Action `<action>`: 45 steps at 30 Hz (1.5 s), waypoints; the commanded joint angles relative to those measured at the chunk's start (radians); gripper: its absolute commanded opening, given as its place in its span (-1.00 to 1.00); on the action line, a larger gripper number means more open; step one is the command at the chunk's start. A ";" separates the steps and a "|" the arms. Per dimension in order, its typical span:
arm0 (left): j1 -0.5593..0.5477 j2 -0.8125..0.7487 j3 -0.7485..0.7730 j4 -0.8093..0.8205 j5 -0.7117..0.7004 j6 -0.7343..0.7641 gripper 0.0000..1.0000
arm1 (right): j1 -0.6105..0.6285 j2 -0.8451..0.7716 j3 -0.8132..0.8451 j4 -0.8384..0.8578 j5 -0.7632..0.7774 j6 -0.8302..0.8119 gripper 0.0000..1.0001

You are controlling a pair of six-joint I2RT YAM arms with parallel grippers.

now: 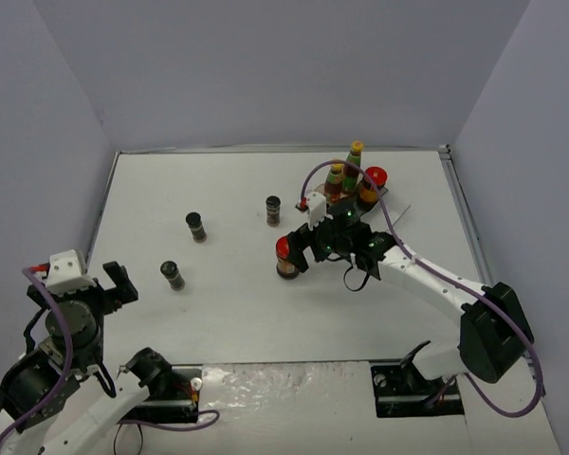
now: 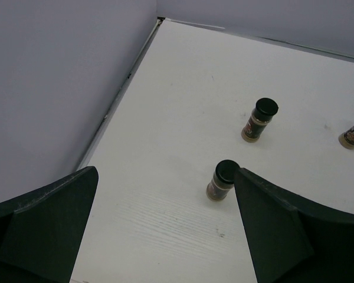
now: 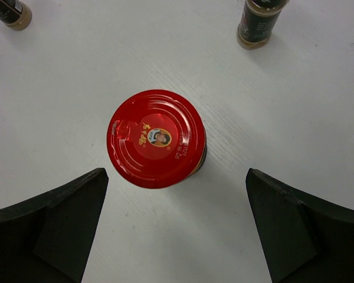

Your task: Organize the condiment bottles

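Right fingers (image 3: 53,230) wide, flanking red-lidded jar (image 3: 156,138); left fingers (image 2: 44,227) wide; shakers (image 1: 196,226) nearby; bottles (image 1: 354,156) behind, apparently in tray (image 1: 394,207).

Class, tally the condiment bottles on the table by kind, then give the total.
Tall yellow-capped bottles: 2
Red-lidded jars: 2
Small dark shakers: 3
Total: 7

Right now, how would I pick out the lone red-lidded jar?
Near the middle of the white table, a squat dark jar stands alone before the right end effector. Its red lid sets it apart from the black-capped shakers nearby.
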 commanded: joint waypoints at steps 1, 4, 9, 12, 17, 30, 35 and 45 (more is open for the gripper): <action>-0.001 -0.058 -0.055 0.030 -0.045 -0.027 0.94 | 0.027 0.084 0.081 0.140 0.012 -0.046 1.00; -0.004 -0.065 -0.063 0.057 -0.038 -0.017 0.94 | 0.045 0.133 0.093 0.152 0.015 -0.055 1.00; -0.006 -0.066 -0.098 0.108 -0.032 0.008 0.94 | 0.067 0.179 0.095 0.181 0.014 -0.058 1.00; -0.005 -0.043 -0.113 0.106 -0.011 -0.013 0.94 | 0.075 0.199 0.093 0.190 0.021 -0.061 1.00; -0.006 -0.011 -0.100 0.059 0.001 -0.081 0.94 | 0.085 0.215 0.090 0.195 0.039 -0.061 0.96; 0.003 -0.013 -0.104 0.031 -0.028 -0.106 0.94 | 0.079 0.103 0.031 0.185 0.172 -0.054 -0.78; 0.005 -0.015 -0.101 0.027 -0.023 -0.110 0.94 | 0.056 -0.016 0.054 0.152 0.215 -0.031 -1.00; 0.008 -0.009 -0.103 0.033 -0.009 -0.104 0.94 | -0.240 -0.098 0.207 0.101 0.303 0.056 -1.00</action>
